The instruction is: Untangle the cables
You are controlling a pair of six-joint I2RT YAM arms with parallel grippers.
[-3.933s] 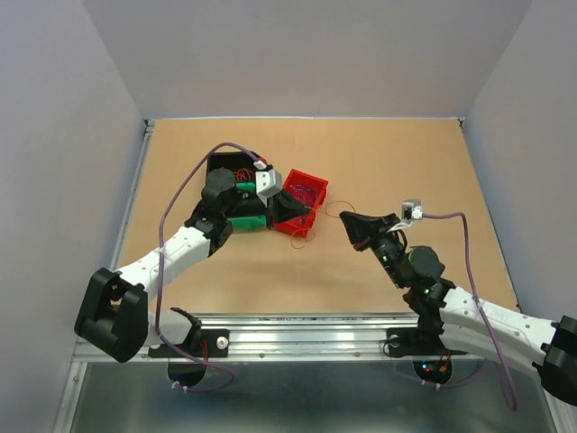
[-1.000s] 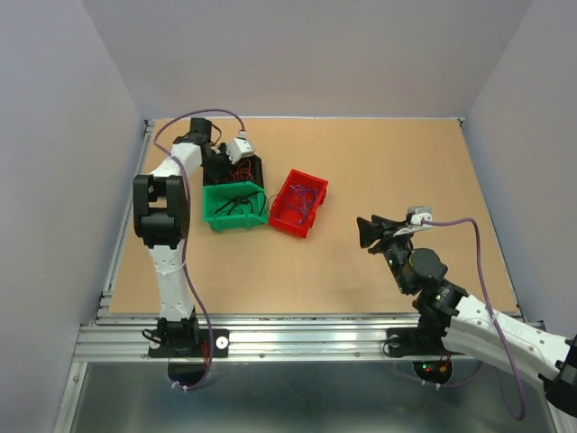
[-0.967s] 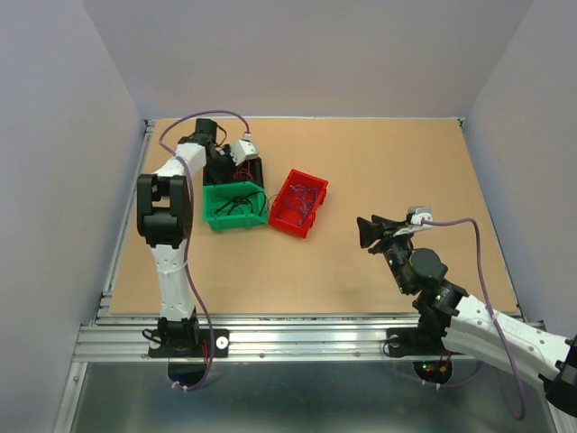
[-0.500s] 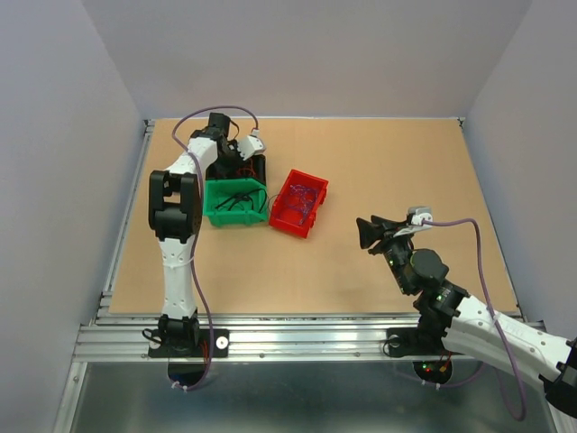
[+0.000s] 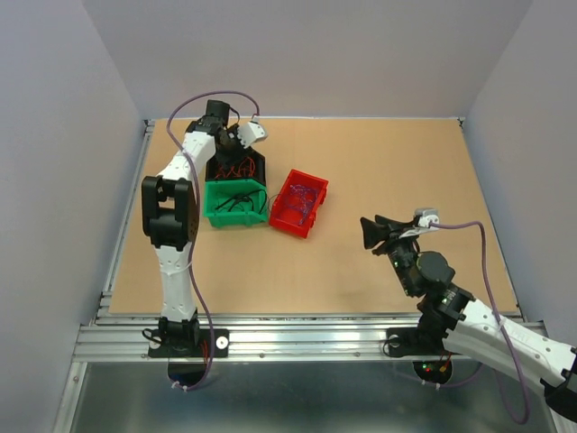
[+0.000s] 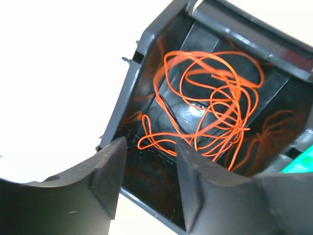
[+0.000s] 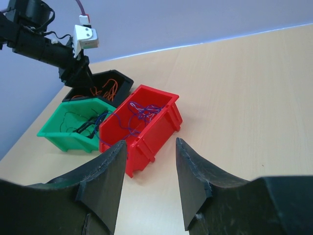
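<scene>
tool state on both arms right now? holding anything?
Left tool: open, holding nothing, over the black bin of orange wires.
Right tool: open, holding nothing.

Black bin (image 6: 126, 90) beside green bin (image 7: 68, 138), red bin (image 7: 152, 139) nearby, tan table (image 5: 388, 162)
</scene>
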